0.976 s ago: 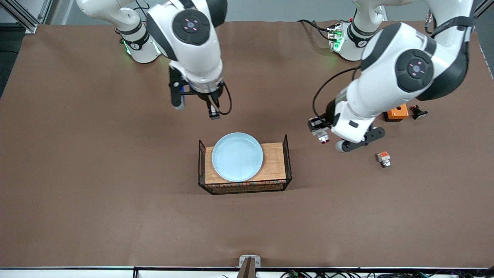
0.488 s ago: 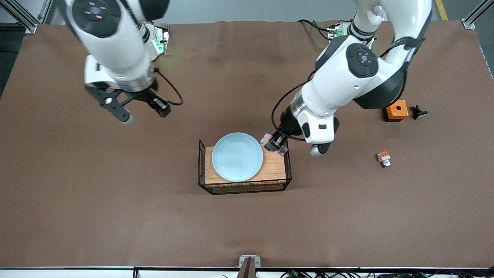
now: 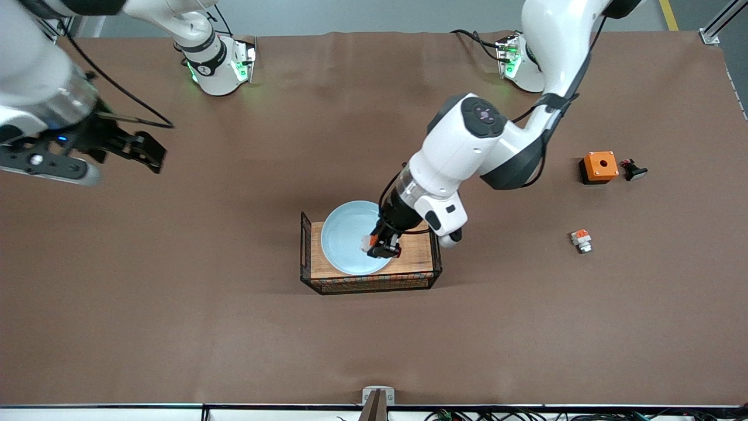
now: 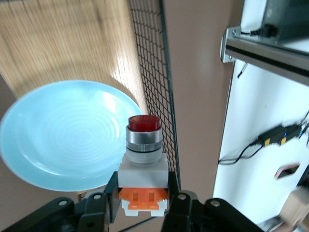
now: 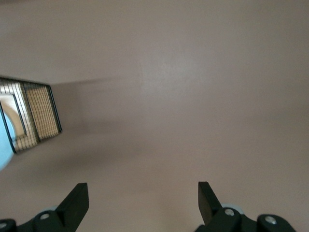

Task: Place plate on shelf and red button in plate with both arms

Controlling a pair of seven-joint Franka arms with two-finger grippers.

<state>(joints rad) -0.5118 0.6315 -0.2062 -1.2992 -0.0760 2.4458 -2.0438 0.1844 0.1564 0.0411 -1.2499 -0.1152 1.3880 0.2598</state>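
The left arm (image 3: 485, 140) reaches down from its base, its wrist bent low over the plate (image 3: 347, 234). The left gripper (image 3: 380, 245) hangs over the plate's edge toward the left arm's end of the table, its fingers (image 4: 104, 205) pinching the button (image 4: 143, 164) by its white and orange body, the red cap pointing away from the gripper. The right arm (image 3: 35, 88) is swung out over the table's right-arm end. The right gripper (image 3: 87, 158) hovers above bare cloth well apart from the tray (image 3: 409, 257), its fingers (image 5: 77, 200) spread wide with nothing between them.

A brown cloth (image 3: 175, 304) covers the table. The wooden tray has black mesh walls; the plate lies on it, toward the right arm's end. Toward the left arm's end lie an orange box (image 3: 599, 166) with a hole, a black part (image 3: 633, 170) just beside it, and, nearer the camera, a white-and-orange block (image 3: 581, 240).

The plate is round, shallow, pale blue, with faint rings. The button has a red round cap, a silver collar and a pale grey band, a white block and an orange base.
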